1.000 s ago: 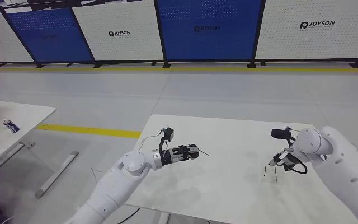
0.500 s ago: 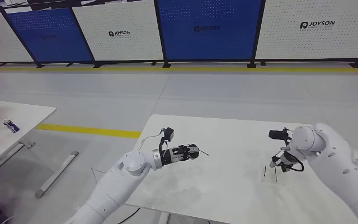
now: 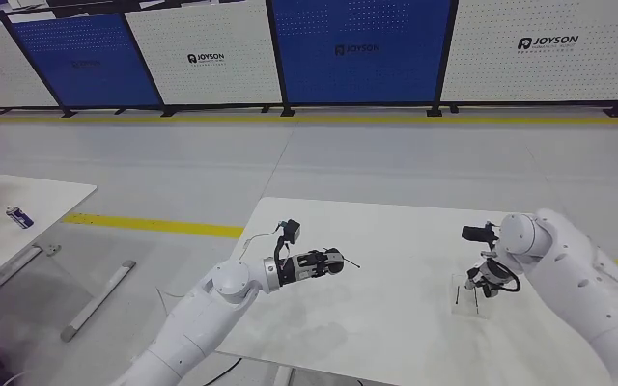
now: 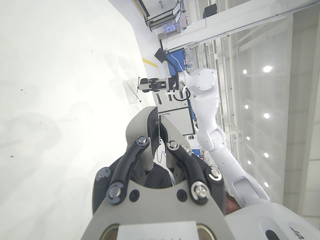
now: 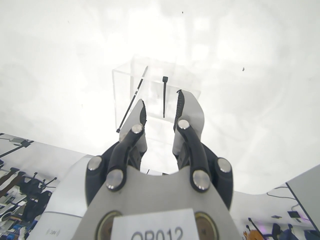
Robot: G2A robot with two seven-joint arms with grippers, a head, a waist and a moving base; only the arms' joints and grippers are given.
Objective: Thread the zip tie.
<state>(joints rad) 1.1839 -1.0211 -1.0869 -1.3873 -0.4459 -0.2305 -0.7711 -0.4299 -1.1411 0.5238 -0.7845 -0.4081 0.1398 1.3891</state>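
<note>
My left gripper [image 3: 333, 260] hangs above the table's left half, shut on a thin black zip tie [image 3: 350, 261] whose end juts out past the fingertips. In the left wrist view that tie [image 4: 159, 129] runs between the closed pads of the left gripper [image 4: 158, 117]. My right gripper [image 3: 476, 282] hovers open over a clear block [image 3: 465, 295] on the right. In the right wrist view a short zip tie [image 5: 164, 96] stands on the block [image 5: 190, 86] between the spread fingers of the right gripper [image 5: 161, 101], untouched. A longer tie [image 5: 132, 101] lies slanted beside it.
The white table [image 3: 386, 318] is bare between the two arms. Its far edge borders an open floor with a yellow line [image 3: 154, 225]. Another table [image 3: 39, 207] stands at the far left.
The right arm has shifted slightly to the left, closer over the clear block. The left arm and its zip tie have stayed put.
</note>
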